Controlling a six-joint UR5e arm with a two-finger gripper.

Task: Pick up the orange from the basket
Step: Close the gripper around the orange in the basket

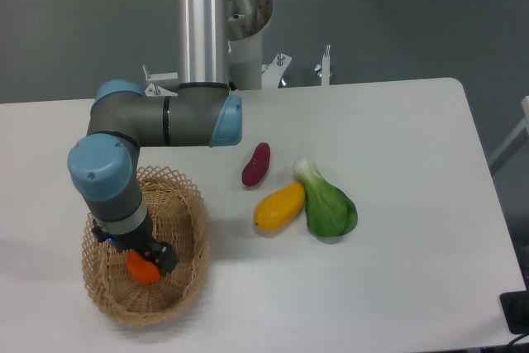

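While down in basket (186, 229), gripper (145, 261) straddles orange (142, 269)

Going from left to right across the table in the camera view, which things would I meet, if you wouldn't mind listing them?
basket with the orange in it, under the gripper → purple sweet potato → yellow fruit → green leafy vegetable

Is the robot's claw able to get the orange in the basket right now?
Probably yes. The gripper is already down inside the basket, right over the orange, and nothing else lies in there to block it.
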